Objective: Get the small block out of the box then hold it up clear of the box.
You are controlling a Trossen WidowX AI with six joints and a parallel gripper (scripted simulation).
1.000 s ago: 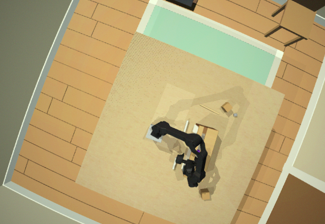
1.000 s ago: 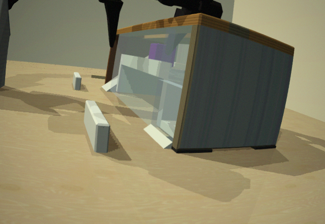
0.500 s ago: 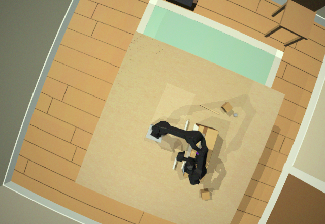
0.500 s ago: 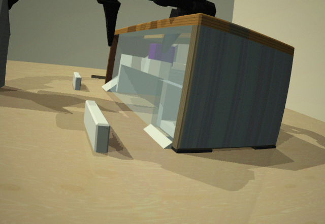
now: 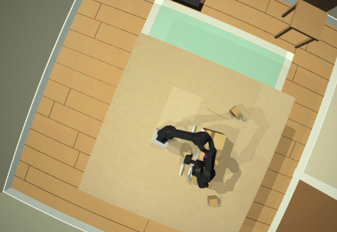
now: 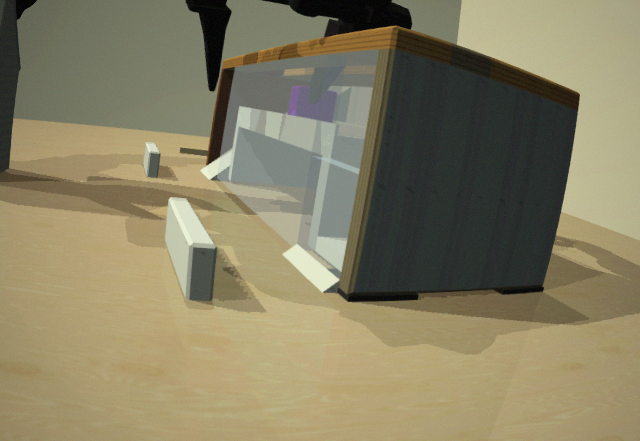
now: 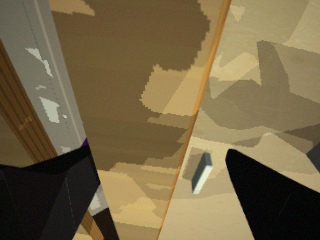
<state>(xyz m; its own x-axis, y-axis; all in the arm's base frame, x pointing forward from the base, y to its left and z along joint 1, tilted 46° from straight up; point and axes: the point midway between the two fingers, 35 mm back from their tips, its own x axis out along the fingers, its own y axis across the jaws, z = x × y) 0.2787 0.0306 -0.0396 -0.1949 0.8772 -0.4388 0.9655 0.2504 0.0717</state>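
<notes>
The purple block (image 5: 205, 155) (image 6: 299, 99) sits on the raised shelf inside the box (image 5: 220, 139) (image 6: 465, 178) (image 7: 125, 45), behind a pale lip. Only a sliver of the block (image 7: 85, 142) shows in the wrist view, beside the left finger. My gripper (image 6: 262, 95) (image 7: 171, 148) is open and empty, astride the box's front. One finger reaches down through the roof slot and shows behind the clear front, its tip overlapping the block in the exterior view; contact is unclear. The other finger hangs outside, left of the front. Which shelf end is the pocket is unclear.
Two white upright bars (image 5: 194, 128) (image 5: 180, 169) (image 6: 180, 250) (image 6: 150, 159) stand before the box's front. Pale flaps (image 6: 217, 165) (image 6: 310, 268) jut from its lower front edge. Wooden cubes (image 5: 235, 111) (image 5: 212, 201), a thin stick (image 5: 217, 112) and a grey cube (image 5: 244, 119) lie beyond its ends.
</notes>
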